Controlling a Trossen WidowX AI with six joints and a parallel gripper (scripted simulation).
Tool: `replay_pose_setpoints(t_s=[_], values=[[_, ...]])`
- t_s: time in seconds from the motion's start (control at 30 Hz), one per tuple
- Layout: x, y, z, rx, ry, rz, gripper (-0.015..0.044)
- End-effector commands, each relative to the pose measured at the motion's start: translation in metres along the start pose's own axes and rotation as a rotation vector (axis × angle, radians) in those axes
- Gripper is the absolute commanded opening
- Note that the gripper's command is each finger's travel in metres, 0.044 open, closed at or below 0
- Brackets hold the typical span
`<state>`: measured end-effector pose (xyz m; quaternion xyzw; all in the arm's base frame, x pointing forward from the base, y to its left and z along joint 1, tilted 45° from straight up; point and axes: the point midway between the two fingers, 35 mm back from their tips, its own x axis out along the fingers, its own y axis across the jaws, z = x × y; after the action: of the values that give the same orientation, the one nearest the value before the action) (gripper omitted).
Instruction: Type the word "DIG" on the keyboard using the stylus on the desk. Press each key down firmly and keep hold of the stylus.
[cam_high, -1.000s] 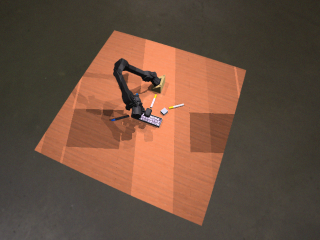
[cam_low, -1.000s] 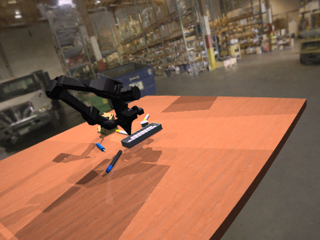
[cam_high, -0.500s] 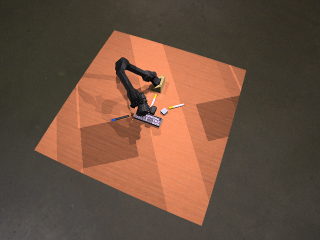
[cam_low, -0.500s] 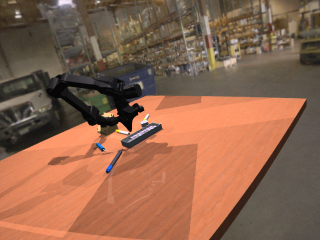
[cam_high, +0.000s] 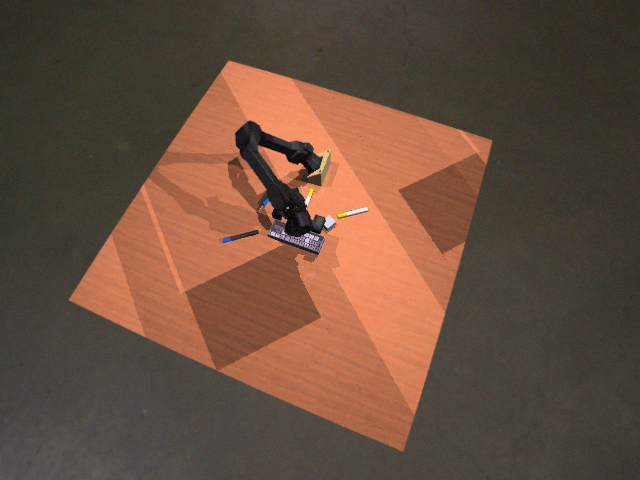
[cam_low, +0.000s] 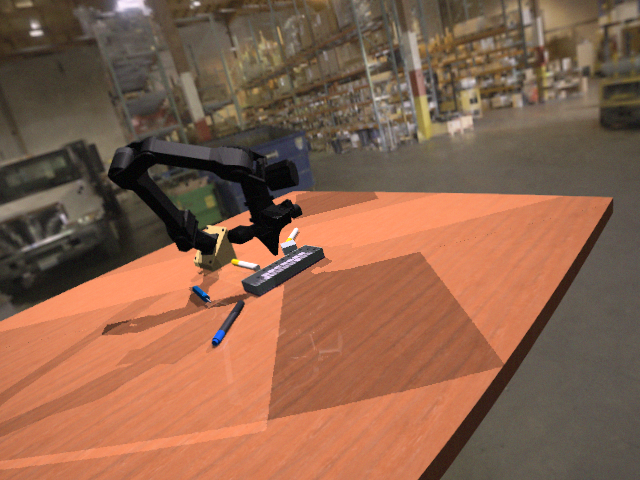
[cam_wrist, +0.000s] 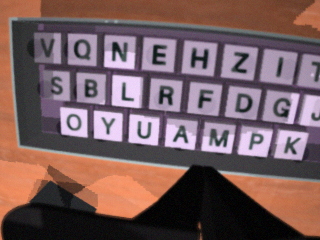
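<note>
The dark keyboard (cam_high: 310, 244) (cam_low: 253, 285) (cam_wrist: 25, 100) lies flat in front of the arm. In the wrist view, the I key (cam_wrist: 280, 67) is in the far row, and the D key (cam_wrist: 243, 100) and G key (cam_wrist: 281, 107) are in the middle row. My gripper (cam_low: 275, 252) (cam_wrist: 200, 175) is shut, with no stylus showing between or below its fingertips. The tips point down near the keyboard's arm-side edge, below A and M in the wrist view. A black pen with a blue end (cam_high: 242, 236) (cam_low: 228, 322) lies beside the keyboard. I cannot tell which pen-like thing is the stylus.
A short blue pen-like thing (cam_high: 265, 201) (cam_low: 200, 293) lies near the arm. One yellow-and-white marker (cam_high: 310, 196) (cam_low: 245, 265) lies between the arm's base (cam_high: 324, 172) and the keyboard; another (cam_high: 353, 212) lies beyond a small grey block (cam_high: 329, 223) (cam_low: 288, 247).
</note>
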<state>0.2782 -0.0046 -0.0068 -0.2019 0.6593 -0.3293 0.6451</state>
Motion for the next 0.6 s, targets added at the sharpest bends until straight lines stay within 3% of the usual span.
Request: replay_pose_setpoints(t_s=[0.0,0.47,0.57], values=[[0.002,0.034,-0.003,-0.001,0.005,-0.001,0.0],[0.002,0.034,-0.003,-0.001,0.005,-0.001,0.0],[-0.02,0.035,-0.002,-0.001,0.005,0.001,0.0]])
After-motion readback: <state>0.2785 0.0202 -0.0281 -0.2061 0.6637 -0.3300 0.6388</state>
